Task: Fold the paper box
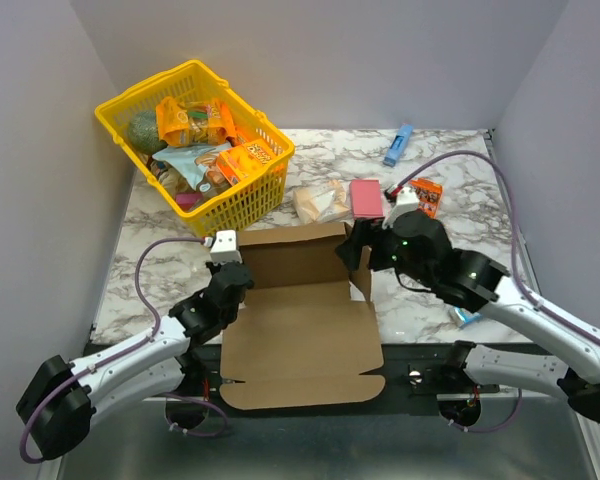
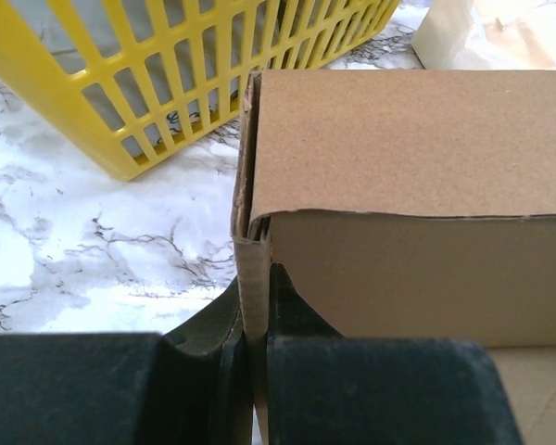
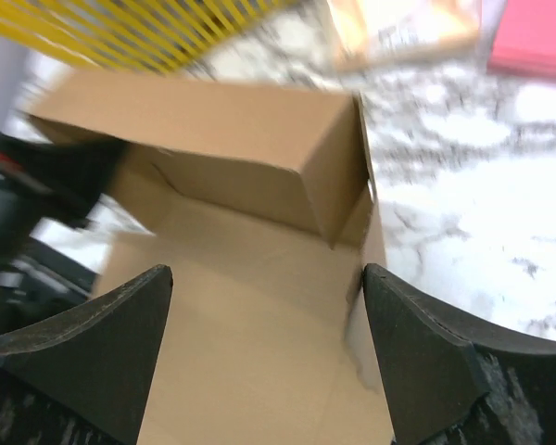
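While the paper box (image 1: 300, 320) lies half-formed on the desk (image 1: 450, 190), its rear wall raised and doubled over and its front panel flat, the left rear corner is pinched between the left fingers (image 2: 292, 320), which are closed on that thin cardboard edge. The right fingers (image 3: 102, 324) are spread wide and grip nothing; the upright right side wall is seen just ahead of them and towards the right-hand finger. Since that wall is clamped by nothing, it may well spring outward and fall flat unless it is tucked. If it is pushed from one side only, the whole box could be swung about the left pinch, or the pinched corner creased. The yellow basket (image 1: 242, 205), just beyond the left fingers, could be knocked by any forward shove.
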`<state>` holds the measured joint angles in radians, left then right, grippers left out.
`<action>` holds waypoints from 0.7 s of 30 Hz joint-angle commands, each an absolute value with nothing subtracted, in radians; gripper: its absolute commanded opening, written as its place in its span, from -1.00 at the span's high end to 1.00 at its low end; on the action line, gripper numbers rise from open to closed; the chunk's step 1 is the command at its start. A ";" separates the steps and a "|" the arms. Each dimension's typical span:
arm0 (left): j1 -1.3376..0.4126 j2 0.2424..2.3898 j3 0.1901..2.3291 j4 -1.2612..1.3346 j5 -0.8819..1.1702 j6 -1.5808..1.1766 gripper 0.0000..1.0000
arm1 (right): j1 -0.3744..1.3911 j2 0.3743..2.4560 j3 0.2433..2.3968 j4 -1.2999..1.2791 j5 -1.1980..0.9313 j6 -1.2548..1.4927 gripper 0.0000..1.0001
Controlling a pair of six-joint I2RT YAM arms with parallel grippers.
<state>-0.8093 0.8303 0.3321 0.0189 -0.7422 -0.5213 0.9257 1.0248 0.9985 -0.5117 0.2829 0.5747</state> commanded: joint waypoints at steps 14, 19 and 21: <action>-0.762 0.632 0.245 0.057 -0.597 -0.525 1.00 | 0.289 0.894 0.876 -0.491 -0.075 0.483 -0.45; -0.759 0.635 0.258 0.038 -0.603 -0.528 1.00 | 0.284 0.829 0.750 -0.416 -0.293 0.428 -0.42; -0.756 0.649 0.264 0.038 -0.600 -0.528 1.00 | 0.284 0.783 0.688 -0.407 -0.372 0.426 -0.43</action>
<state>-0.7658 0.6445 0.2493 0.0189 -0.6155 -0.5171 0.2878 0.8783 0.7685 -0.4911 -0.1223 0.4683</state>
